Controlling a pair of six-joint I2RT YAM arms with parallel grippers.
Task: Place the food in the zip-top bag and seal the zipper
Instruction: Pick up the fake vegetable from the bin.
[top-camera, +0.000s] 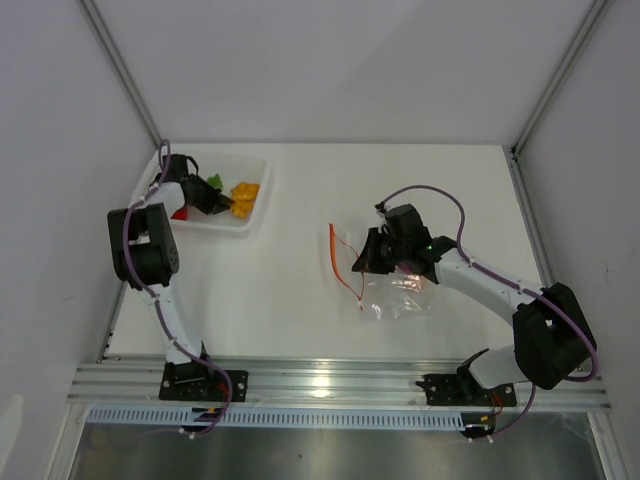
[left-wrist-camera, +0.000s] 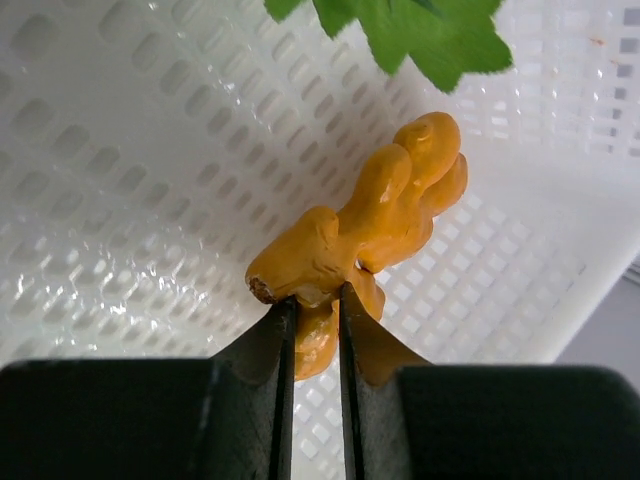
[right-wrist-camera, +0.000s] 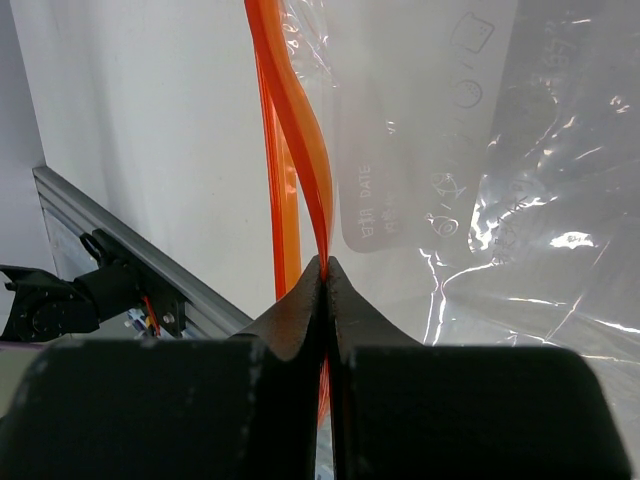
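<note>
Pinching the near end of the orange food (left-wrist-camera: 375, 215), the left gripper (left-wrist-camera: 315, 310) reached inside the basket (left-wrist-camera: 120, 180), a green leaf (left-wrist-camera: 420, 35) beyond it. Right of the basket, the right gripper (right-wrist-camera: 325, 275) clamped the zipper (right-wrist-camera: 290, 130) of the bag (right-wrist-camera: 520, 200) on the table (top-camera: 290, 290).

Zip-top bag (right-wrist-camera: 500, 200): white label panel, mirrored print, possibly "DATE"; small icons; rest unreadable.
</note>
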